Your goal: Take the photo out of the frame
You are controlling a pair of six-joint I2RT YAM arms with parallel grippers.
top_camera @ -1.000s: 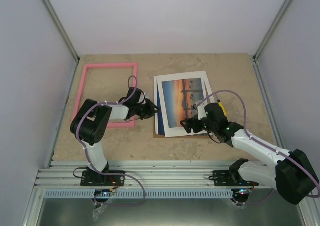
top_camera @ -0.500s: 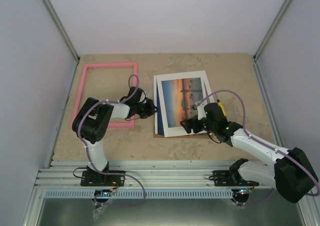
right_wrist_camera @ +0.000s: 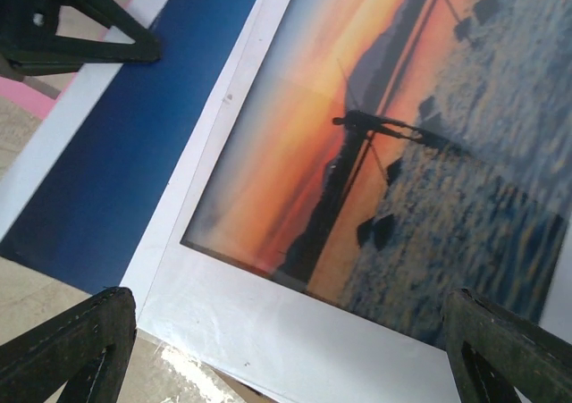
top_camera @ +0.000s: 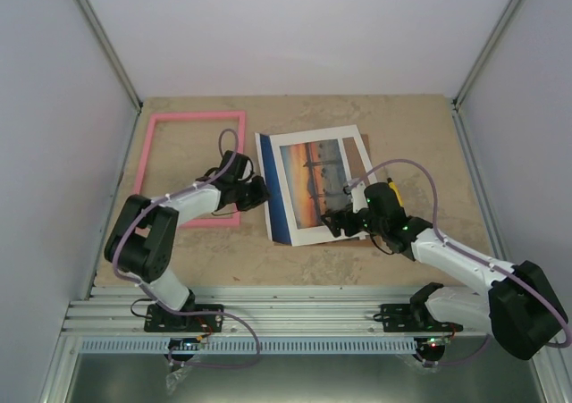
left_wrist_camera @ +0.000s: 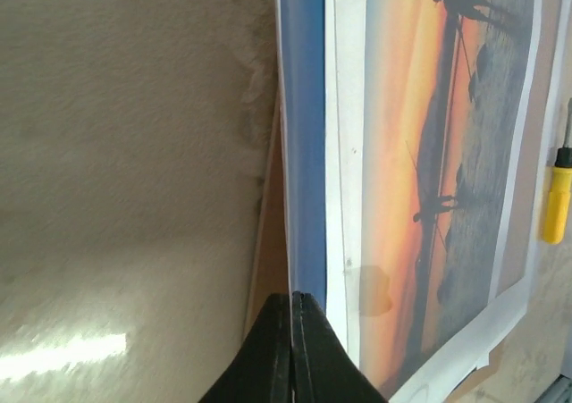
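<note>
I'm looking into a lab test cell: plain white walls (top_camera: pixel 295 28) box in a stone-look tabletop (top_camera: pixel 411 121), and aluminium rails (top_camera: pixel 295 314) along the near edge carry two robot arm bases (top_camera: pixel 183 316).

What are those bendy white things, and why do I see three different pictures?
Those are a left robot arm and a right robot arm, bolted at the near edge of a beige table. Each one ends in a two-finger gripper. The wide picture comes from a camera above. The two close-ups come from small cameras on the wrists.

On the table lie an empty thin pink rectangular frame, a rectangular paper photo of an orange sunset with a white border and a blue strip beside it, and a yellow-handled screwdriver.

The left gripper is shut at the blue strip's edge. It pinches the paper. The right gripper is open over the white border and holds nothing.
</note>
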